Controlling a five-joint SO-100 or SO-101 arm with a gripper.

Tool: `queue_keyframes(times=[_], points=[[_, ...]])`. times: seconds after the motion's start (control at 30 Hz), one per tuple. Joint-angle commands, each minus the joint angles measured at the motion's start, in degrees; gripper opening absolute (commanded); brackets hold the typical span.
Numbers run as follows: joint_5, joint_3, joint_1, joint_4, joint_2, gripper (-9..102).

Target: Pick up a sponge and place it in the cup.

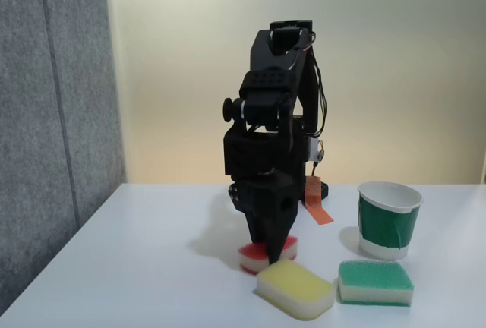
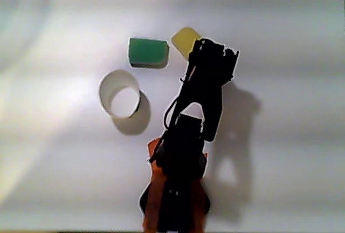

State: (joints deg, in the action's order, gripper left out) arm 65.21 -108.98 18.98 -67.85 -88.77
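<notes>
A: How do the jaws stand?

B: In the fixed view the gripper (image 1: 269, 256) points straight down, its black tip right at the red-topped sponge (image 1: 251, 258). The fingers come together into one dark wedge there, and whether they pinch the sponge or merely touch its top, I cannot tell.

A: And the sponge itself?

B: It lies flat on the white table (image 1: 137, 252), red layer up and pale layer below (only its two ends peek out either side of the tip). Taking that sponge as the landmark: in the fixed view the yellow sponge (image 1: 295, 288) sits just in front of it and a little to the right, almost touching, and the green-topped sponge (image 1: 376, 282) lies further right, apart from the yellow one.

A: The cup?

B: The green paper cup (image 1: 388, 220) stands upright, well to the right of the red-topped sponge and just behind the green-topped one; nothing shows above its rim.

A: From above?

B: In the other view the black arm (image 2: 202, 90) covers the spot; the yellow sponge (image 2: 183, 40) shows partly beside it, the green-topped sponge (image 2: 147, 52) left of that, and the cup (image 2: 106, 84) opens white further down-left.
</notes>
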Motion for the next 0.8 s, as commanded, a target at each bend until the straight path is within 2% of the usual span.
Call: queue_keyframes(times=[0.0, 0.17, 0.3, 0.5, 0.77], points=[[0.53, 4.75, 0.62, -6.06, -2.90, 0], [1.23, 18.28, 0.79, -20.57, -0.79, 0], [-2.20, 23.82, 0.35, -26.72, -2.20, 0], [-10.99, 27.69, -3.78, -31.20, -6.86, 0], [-28.21, 23.82, -13.97, -32.08, -16.96, 0]])
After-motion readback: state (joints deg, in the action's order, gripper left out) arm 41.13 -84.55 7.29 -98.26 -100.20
